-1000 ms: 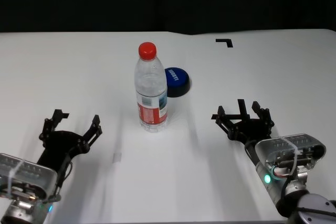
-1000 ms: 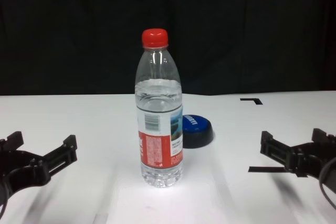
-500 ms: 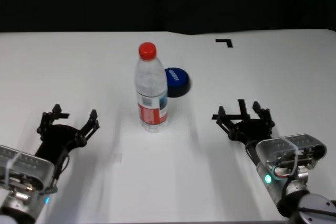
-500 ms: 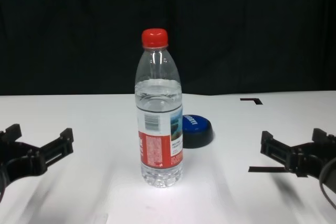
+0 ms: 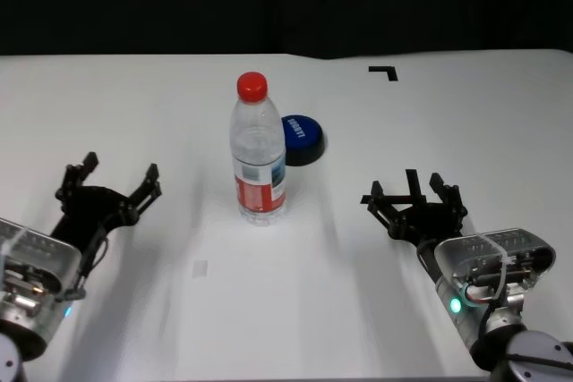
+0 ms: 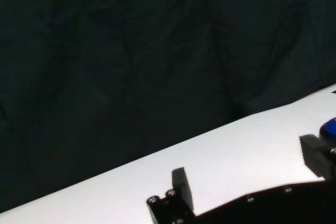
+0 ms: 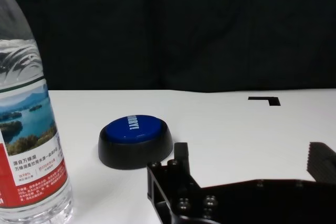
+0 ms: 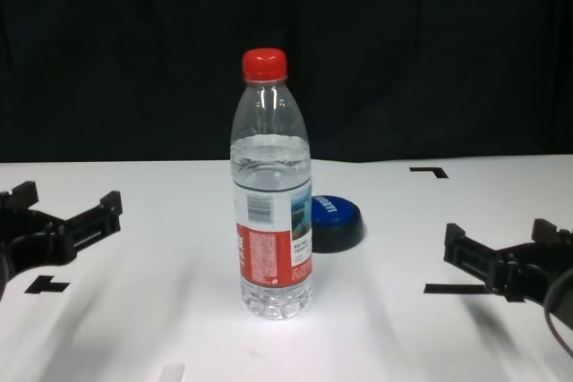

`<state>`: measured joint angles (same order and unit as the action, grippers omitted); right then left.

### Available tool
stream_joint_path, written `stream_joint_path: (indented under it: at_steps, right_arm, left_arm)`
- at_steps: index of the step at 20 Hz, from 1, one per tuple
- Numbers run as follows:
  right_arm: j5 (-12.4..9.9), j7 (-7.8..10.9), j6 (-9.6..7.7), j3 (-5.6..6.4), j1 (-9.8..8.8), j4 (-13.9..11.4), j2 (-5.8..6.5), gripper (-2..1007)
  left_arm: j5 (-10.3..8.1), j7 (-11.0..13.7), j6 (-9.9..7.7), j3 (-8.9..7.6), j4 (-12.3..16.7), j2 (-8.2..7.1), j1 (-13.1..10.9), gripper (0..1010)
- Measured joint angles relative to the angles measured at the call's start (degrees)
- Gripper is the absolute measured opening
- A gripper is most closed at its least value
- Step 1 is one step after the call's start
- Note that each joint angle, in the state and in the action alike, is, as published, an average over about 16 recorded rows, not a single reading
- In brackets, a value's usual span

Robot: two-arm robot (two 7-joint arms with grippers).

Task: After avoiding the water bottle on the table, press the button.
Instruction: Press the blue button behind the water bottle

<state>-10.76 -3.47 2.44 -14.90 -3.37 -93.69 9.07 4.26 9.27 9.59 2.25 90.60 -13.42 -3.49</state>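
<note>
White table (image 5: 376,114) — button (image 5: 301,139) behind upright water bottle (image 5: 259,154), well apart from both spread grippers — left (image 5: 107,187), right (image 5: 414,199).

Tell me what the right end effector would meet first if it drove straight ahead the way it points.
Probably nothing: the right end effector points up the table, passing right of the button and water bottle, though depth is uncertain.
</note>
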Motion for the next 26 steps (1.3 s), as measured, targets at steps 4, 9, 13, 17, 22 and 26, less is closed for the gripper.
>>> stream_joint_path:
  at_steps: [4, 9, 13, 17, 22, 26]
  right_arm:
    - [0.0, 0.0, 0.0, 0.0, 0.0, 0.0, 0.0, 1003]
    - [0.0, 0.0, 0.0, 0.0, 0.0, 0.0, 0.0, 1003]
    - [0.0, 0.0, 0.0, 0.0, 0.0, 0.0, 0.0, 1003]
    - [0.0, 0.0, 0.0, 0.0, 0.0, 0.0, 0.0, 1003]
    - [0.0, 0.0, 0.0, 0.0, 0.0, 0.0, 0.0, 1003]
    - [0.0, 0.0, 0.0, 0.0, 0.0, 0.0, 0.0, 1003]
  left_arm:
    - [-0.29, 0.81, 0.27, 0.27, -1.89, -0.75, 2.31, 1003]
    - [-0.56, 1.68, 0.71, 0.83, -4.54, -1.54, 5.25, 1003]
    - [-0.79, 2.53, 1.25, 1.5, -7.12, -2.16, 7.89, 1003]
    - [-1.12, 3.52, 1.89, 2.26, -9.79, -2.78, 10.44, 1003]
    - [-1.63, 4.79, 2.71, 3.26, -13.04, -3.44, 13.37, 1003]
    - [-2.12, 5.75, 3.51, 4.14, -15.67, -3.8, 15.66, 1003]
